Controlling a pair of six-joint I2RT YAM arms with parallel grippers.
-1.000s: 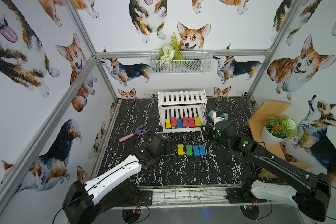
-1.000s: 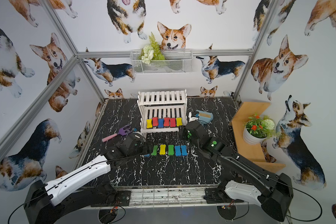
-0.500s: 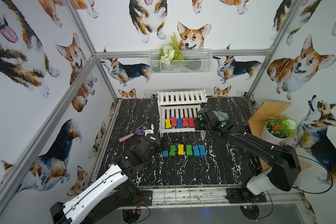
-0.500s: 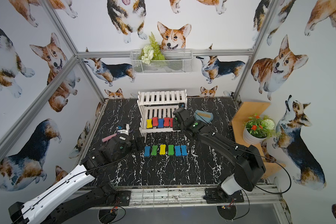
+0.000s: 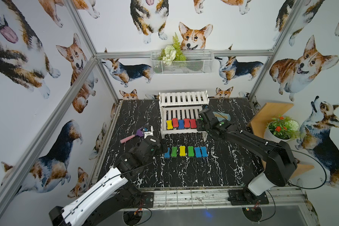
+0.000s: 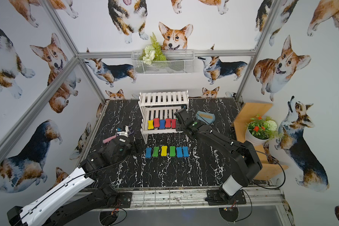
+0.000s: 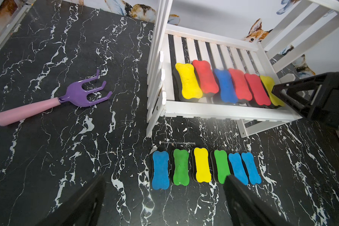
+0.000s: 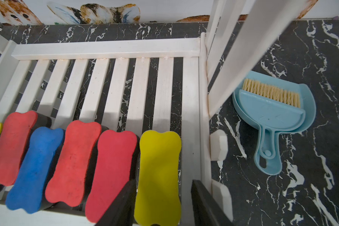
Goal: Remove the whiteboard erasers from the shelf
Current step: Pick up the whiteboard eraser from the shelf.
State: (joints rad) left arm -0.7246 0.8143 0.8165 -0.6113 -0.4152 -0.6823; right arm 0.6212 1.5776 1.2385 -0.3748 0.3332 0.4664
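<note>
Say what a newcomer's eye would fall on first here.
Corgi wallpaper covers the walls. On the black table, six bright erasers lie in a row before the white shelf; six more sit on its lower tier, the right gripper straddling the end yellow eraser.

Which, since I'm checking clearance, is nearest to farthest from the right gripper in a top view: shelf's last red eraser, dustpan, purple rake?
From the right gripper:
1. Red eraser, beside it on the shelf.
2. Dustpan, just past the shelf's right end.
3. Purple rake, far left on the table.
</note>
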